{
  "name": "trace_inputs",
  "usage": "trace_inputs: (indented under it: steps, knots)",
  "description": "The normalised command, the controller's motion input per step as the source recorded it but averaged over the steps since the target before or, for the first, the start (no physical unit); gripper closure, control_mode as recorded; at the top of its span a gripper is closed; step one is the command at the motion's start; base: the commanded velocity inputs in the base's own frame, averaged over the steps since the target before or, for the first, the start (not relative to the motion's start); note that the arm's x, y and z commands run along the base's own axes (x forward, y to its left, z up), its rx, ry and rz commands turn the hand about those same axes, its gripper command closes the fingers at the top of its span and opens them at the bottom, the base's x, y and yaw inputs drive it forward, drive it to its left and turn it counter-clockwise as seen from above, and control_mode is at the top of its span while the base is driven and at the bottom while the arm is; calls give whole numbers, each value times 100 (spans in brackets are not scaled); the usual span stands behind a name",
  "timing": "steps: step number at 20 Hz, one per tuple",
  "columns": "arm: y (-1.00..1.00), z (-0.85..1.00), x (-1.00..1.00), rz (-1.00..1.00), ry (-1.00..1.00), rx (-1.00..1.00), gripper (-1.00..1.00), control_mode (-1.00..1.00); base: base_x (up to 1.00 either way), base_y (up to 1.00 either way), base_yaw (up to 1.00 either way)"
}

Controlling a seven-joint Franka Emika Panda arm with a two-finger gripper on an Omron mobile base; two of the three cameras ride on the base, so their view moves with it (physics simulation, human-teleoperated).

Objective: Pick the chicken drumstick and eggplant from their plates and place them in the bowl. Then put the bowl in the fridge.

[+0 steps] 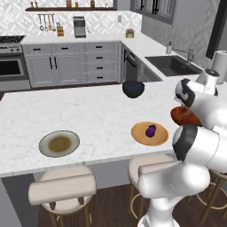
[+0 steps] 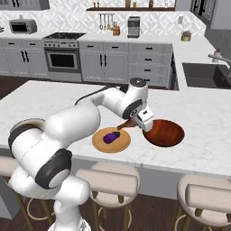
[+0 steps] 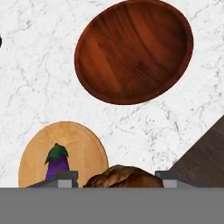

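Observation:
My gripper is shut on the chicken drumstick, a golden-brown piece held between the two fingertips. It hangs above the counter between the orange-tan plate and the red-orange bowl, which holds nothing. The purple eggplant lies on that plate. From the right base view, the gripper with the drumstick hovers over the gap between the plate, still bearing the eggplant, and the bowl. The pale grey plate lies bare at the counter's left. The fridge is out of view.
A dark navy bowl stands at the far side of the island counter. Padded stools line the near edge. A sink is set in the back right counter, and a stove stands along the back wall.

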Motion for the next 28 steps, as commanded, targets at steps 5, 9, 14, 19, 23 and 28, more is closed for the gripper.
trace_inputs:
  steps: [5, 9, 14, 19, 23, 28]
  knots:
    - [-98, -20, 59, -12, 16, 1, 100, -100, 0, 0, 0]
    - [-70, -43, 49, -7, 16, 0, 100, -100, 0, 0, 0]
    - [-61, -46, 47, -6, 14, 2, 100, -100, 0, 0, 0]
    - [-29, -38, 38, -7, 15, 7, 100, -100, 0, 0, 0]
    - [-1, -34, 25, -9, 10, 9, 100, -100, 0, 0, 0]
    - [14, -37, 2, -8, 2, 4, 100, -100, 0, 0, 0]
